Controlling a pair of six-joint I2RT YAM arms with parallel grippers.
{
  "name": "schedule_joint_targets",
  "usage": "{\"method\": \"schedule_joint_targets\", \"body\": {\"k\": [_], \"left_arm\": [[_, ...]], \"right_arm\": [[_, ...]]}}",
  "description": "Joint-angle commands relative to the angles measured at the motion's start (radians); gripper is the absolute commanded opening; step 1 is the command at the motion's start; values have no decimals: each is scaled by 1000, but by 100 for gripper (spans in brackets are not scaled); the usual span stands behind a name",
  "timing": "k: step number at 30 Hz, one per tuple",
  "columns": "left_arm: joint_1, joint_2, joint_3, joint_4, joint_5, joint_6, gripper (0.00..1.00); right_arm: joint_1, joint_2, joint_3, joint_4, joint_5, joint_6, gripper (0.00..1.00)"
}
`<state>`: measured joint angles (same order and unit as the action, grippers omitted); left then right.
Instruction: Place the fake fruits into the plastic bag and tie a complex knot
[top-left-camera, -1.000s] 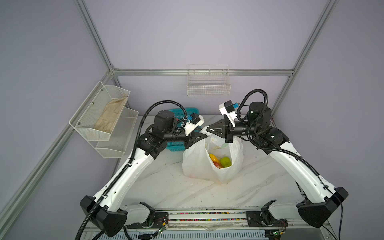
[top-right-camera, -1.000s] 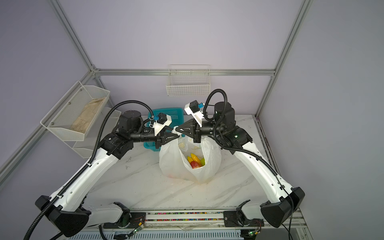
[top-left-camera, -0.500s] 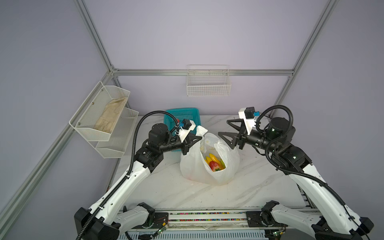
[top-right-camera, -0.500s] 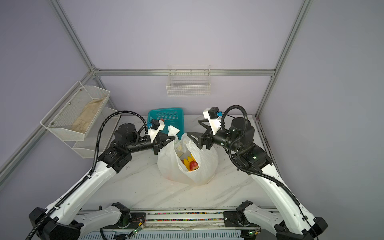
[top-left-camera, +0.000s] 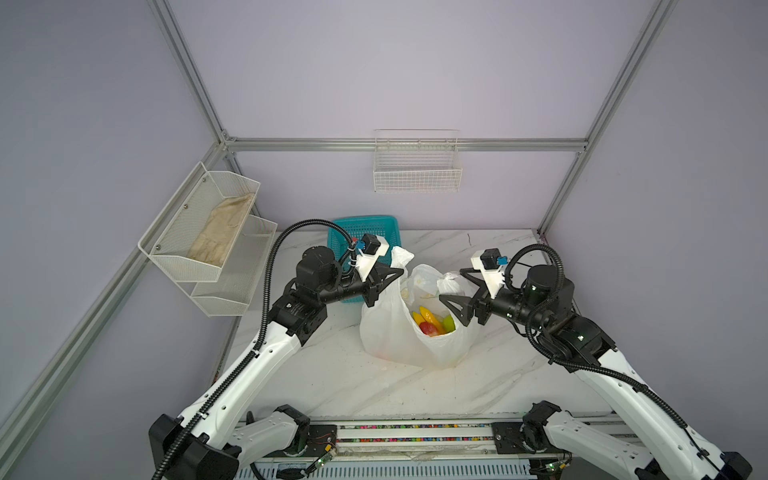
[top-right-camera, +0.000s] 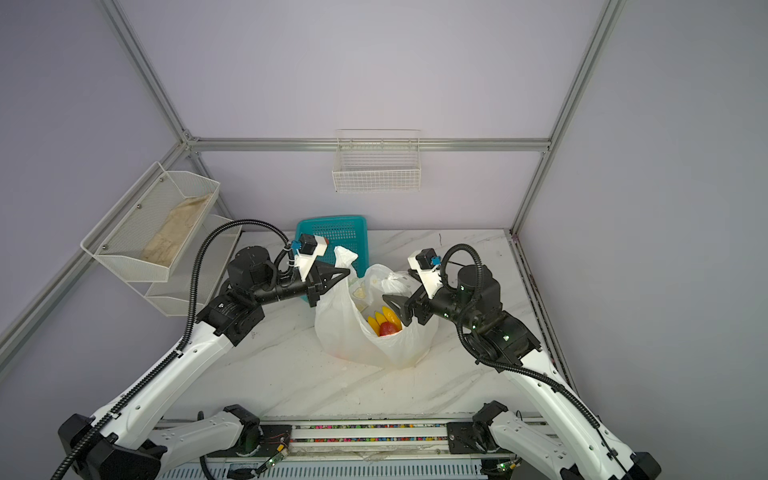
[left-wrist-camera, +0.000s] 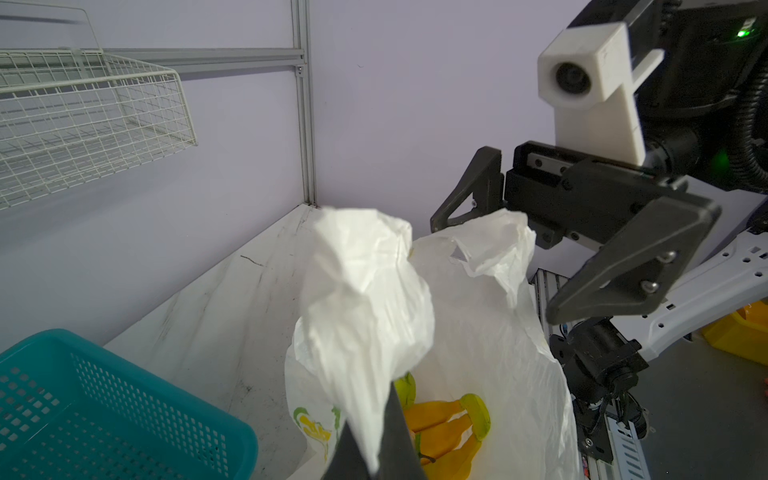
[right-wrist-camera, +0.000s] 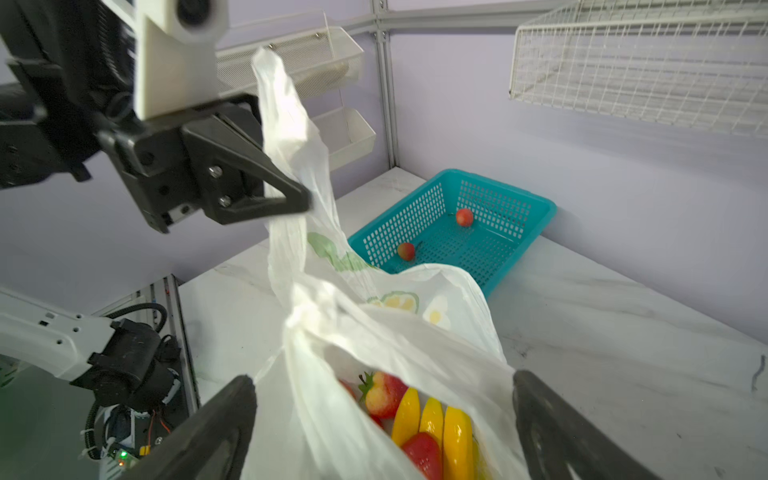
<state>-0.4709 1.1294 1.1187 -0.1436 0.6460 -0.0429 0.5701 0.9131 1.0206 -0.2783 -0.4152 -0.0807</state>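
Peering into the plastic bag (top-left-camera: 390, 336), which stands open mid-tabletop (top-left-camera: 332, 386): the fake fruits (top-left-camera: 432, 322) show only in part. Yellow banana tips, a red piece and some green are visible; the rest lies under folded film. The left gripper (top-left-camera: 397, 274) is pinched tight on one bag handle (top-left-camera: 401, 254), holding it up; in the left wrist view its fingertips are buried in plastic. The right gripper (right-wrist-camera: 382, 386) is spread wide, straddling the other handle (right-wrist-camera: 374, 328) and holding nothing; contact unclear. The teal basket (top-left-camera: 374, 226) sits at the back edge, half covered by the left arm. Two small red fruits (right-wrist-camera: 464, 217) inside it show only from the right wrist. Bare tabletop lies in front of the bag and to its right.
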Motion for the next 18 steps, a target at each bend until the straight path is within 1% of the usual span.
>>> {"method": "schedule_joint_targets", "body": {"k": [1, 5, 7, 9, 11, 14, 18], "left_arm": [[8, -19, -18, 29, -3, -28, 0], [8, -22, -19, 26, -2, -26, 0], [8, -20, -19, 26, -2, -25, 0], [8, -20, -19, 26, -6, -25, 0], [8, -20, -20, 24, -11, -26, 0], [8, -23, -20, 33, -17, -45, 0], [9, -36, -37, 65, -16, -102, 0]], "right_arm": [[-1, -3, -26, 68, 86, -46, 97], [-1, 9, -57, 110, 139, -65, 97], [-2, 13, -69, 135, 138, -72, 97], [-2, 21, -71, 163, 100, -73, 93], [-2, 32, -69, 176, 71, -93, 81], [-3, 58, -47, 194, 14, -99, 58], [-4, 95, 6, 229, -31, -45, 21]]}}
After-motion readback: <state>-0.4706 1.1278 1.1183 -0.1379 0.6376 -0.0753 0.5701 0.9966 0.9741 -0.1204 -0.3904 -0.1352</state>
